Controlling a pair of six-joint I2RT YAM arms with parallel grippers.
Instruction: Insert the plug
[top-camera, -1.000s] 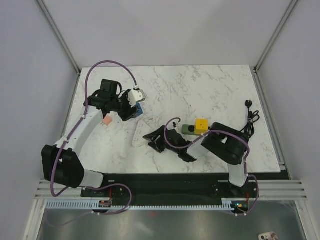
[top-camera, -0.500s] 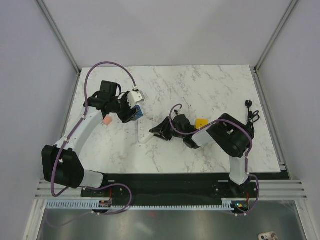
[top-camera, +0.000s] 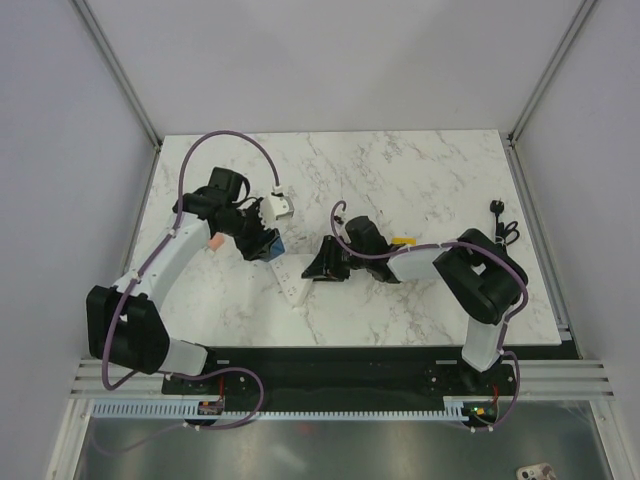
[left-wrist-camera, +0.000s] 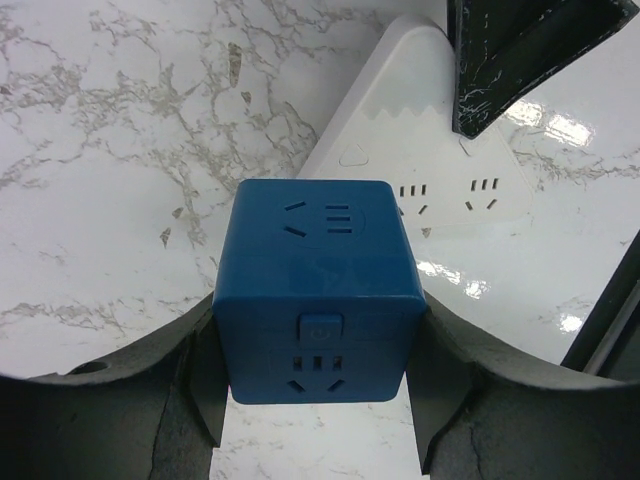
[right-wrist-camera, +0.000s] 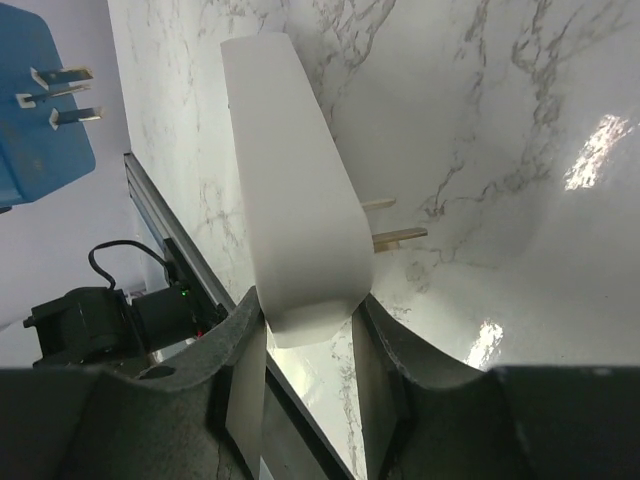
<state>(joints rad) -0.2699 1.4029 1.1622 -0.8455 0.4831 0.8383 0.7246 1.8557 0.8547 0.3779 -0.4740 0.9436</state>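
Observation:
Of the yellow plug (top-camera: 403, 241) only a sliver shows, behind my right arm on the marble table (top-camera: 420, 180). My left gripper (top-camera: 262, 243) is shut on a blue cube (top-camera: 272, 246); in the left wrist view that cube (left-wrist-camera: 318, 285) sits between both fingers with a socket face toward the camera. My right gripper (top-camera: 320, 268) is shut on a white power strip (top-camera: 292, 286). In the right wrist view the strip (right-wrist-camera: 295, 220) stands on edge between the fingers (right-wrist-camera: 385, 345), and the blue cube (right-wrist-camera: 40, 110) hangs at the upper left with its prongs showing.
A black plug with its coiled cord (top-camera: 503, 225) lies near the table's right edge. The white strip (left-wrist-camera: 420, 150) lies just beyond the blue cube in the left wrist view. The table's front edge and the black rail (top-camera: 330, 365) are close to the strip.
My right gripper turned almost in place, closed on the white strip and tipped it onto its edge. The left gripper shifted slightly, still holding the blue cube.

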